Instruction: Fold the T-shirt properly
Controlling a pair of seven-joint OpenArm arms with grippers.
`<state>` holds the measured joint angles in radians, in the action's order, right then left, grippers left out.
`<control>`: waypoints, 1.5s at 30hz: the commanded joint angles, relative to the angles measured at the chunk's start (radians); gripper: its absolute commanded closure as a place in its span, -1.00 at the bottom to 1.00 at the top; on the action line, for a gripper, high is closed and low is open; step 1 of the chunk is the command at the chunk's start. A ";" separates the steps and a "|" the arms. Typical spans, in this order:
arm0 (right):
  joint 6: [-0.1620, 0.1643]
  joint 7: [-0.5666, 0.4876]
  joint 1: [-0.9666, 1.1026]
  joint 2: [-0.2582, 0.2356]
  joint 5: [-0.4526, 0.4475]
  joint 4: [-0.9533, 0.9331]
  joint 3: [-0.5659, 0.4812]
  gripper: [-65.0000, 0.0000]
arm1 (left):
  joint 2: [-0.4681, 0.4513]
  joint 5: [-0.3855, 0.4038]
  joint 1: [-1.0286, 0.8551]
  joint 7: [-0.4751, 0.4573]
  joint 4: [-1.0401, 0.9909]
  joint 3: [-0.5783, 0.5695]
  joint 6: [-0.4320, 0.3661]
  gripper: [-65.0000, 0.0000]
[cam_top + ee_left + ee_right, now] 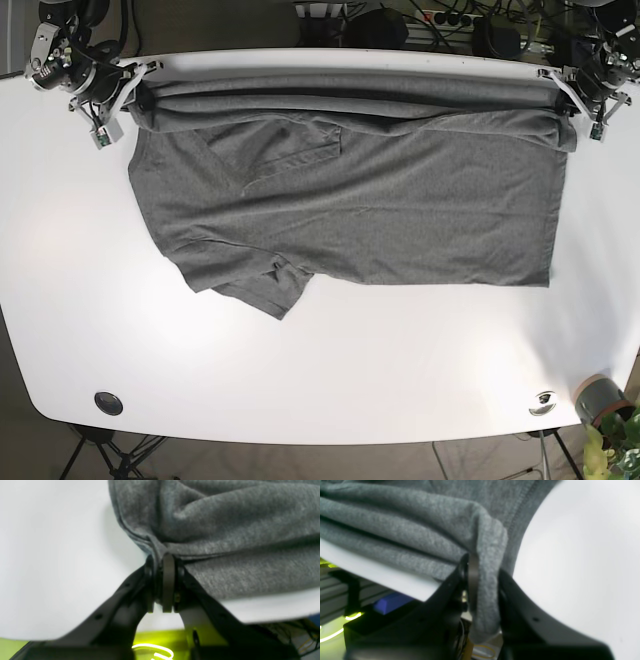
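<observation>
1. The grey T-shirt (350, 210) lies spread across the white bench (320, 370), its far edge bunched into a long roll of folds running along the bench's far side.
2. The right gripper (128, 92) sits at the end of that roll on the base view's left, at the bench's far corner. In the right wrist view its fingers (472, 580) are clamped on T-shirt fabric (485, 600), which hangs down between them.
3. The left gripper (570, 98) sits at the other end of the roll, at the bench's far corner on the base view's right. In the left wrist view its fingers (168, 580) are pressed together on the hemmed edge of the T-shirt (225, 542) — the cloth is pinched right at the fingertips.
4. Nearer the bench's middle the T-shirt's body lies fairly flat, with one sleeve (255, 285) sticking out toward the near side and another sleeve (290, 150) folded onto the body just below the roll.
5. On the bench's near edge sit a dark round fitting (108, 403) and a small metallic one (543, 403) — both well apart from the T-shirt.
6. A grey pot (598, 400) with green leaves stands off the bench's near corner.
</observation>
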<state>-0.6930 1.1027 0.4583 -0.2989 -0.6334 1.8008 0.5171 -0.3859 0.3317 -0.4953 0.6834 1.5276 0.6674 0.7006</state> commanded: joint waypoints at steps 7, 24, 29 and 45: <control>-0.005 -0.014 0.003 -0.013 -0.010 0.017 0.016 0.27 | 0.002 0.004 -0.024 -0.009 0.018 0.059 -0.002 1.00; -0.005 -0.014 -0.025 0.004 -0.144 0.023 0.090 -0.54 | 0.021 0.043 -0.007 -0.009 0.084 0.073 -0.002 0.24; -0.005 -0.012 -0.022 0.011 -0.144 0.089 0.085 -0.54 | 0.026 0.183 -0.010 -0.009 0.144 0.128 -0.002 0.24; -0.005 -0.011 -0.092 0.034 -0.136 0.169 -0.343 -0.54 | 0.021 0.248 -0.010 0.088 0.178 0.019 -0.002 0.24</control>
<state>-0.6922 1.1091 0.3798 -0.2596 -0.7486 1.9514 0.1963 -0.3420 0.5667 -0.4992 0.7757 1.6691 0.6876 0.6971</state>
